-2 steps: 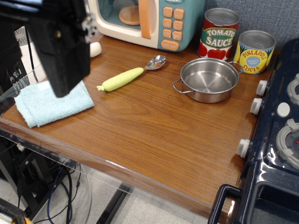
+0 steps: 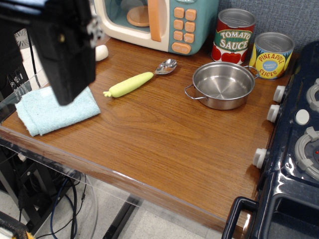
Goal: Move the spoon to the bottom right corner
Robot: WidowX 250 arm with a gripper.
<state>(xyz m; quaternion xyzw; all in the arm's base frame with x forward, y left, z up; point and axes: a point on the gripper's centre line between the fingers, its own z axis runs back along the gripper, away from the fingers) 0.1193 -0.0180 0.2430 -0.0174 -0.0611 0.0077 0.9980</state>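
The spoon (image 2: 137, 79) lies flat on the brown wood-grain tabletop at the back middle, its silver bowl pointing toward the toy microwave and its lime-green handle pointing front left. The robot's black arm body (image 2: 62, 45) fills the upper left, close to the camera, above the blue cloth; the gripper is open. It is well left of the spoon and not touching it. The bottom right corner (image 2: 219, 206) of the table lies beside the dark blue toy stove (image 2: 294, 164).
A steel pot (image 2: 223, 84) stands right of the spoon. A tomato sauce can (image 2: 233, 36) and a pineapple can (image 2: 272, 55) stand behind it. A toy microwave (image 2: 159, 20) is at the back. A light blue cloth (image 2: 55, 110) lies at the left edge.
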